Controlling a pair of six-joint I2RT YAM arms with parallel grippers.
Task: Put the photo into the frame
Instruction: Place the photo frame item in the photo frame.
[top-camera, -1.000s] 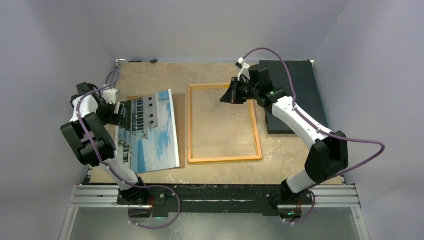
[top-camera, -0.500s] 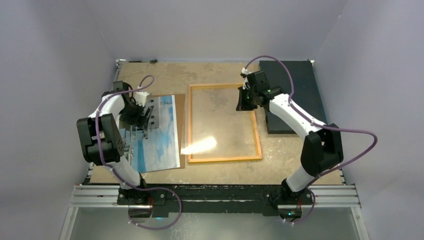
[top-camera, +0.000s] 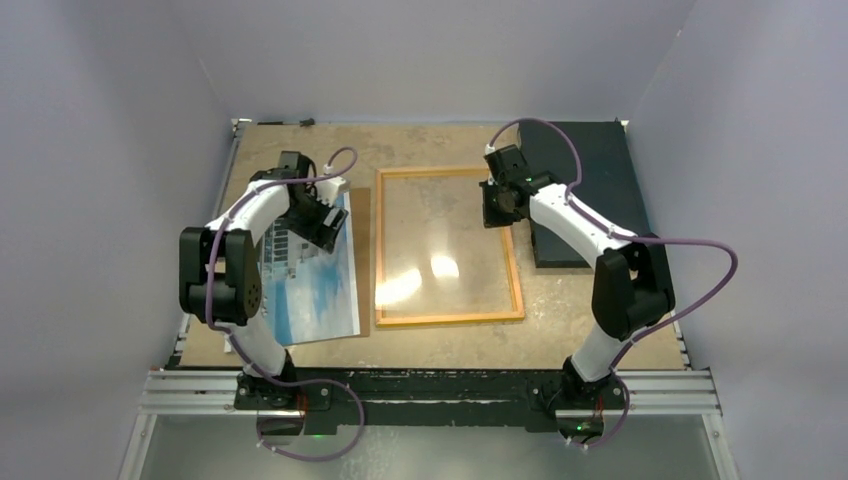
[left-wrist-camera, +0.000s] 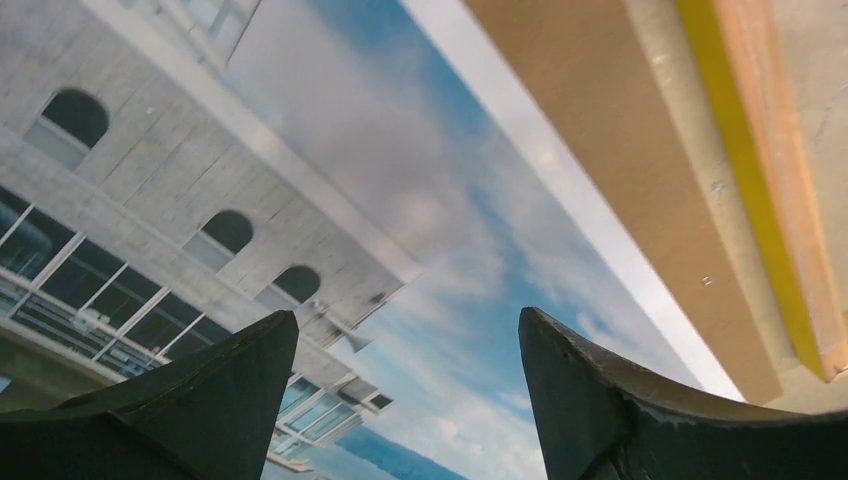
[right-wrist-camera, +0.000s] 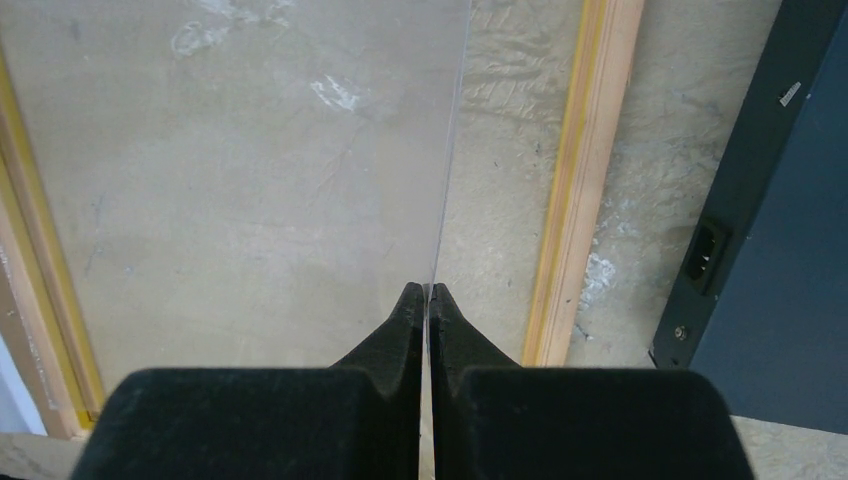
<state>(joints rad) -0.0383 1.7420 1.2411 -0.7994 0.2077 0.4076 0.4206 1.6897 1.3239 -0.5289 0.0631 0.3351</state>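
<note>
Finding: the photo (top-camera: 315, 285), a smooth rectangular paper print with a white margin, lies picture side up on a plain brown backing board (left-wrist-camera: 610, 150) at the left of the mottled, stone-textured table (top-camera: 420, 145). The frame (top-camera: 513, 262), thin wooden rails faced in yellow, lies flat just right of that board, with a narrow strip of tabletop between them. Your left gripper (left-wrist-camera: 405, 320) points down over the photo's far part, jaws spread wide and holding nothing. Your right gripper (right-wrist-camera: 428, 290) is pressed fully closed inside the frame's far right corner. The clear pane's (right-wrist-camera: 250, 180) thin edge runs into its tips (whether it is pinched cannot be told). The dark box-like device lies near the right rail.
</note>
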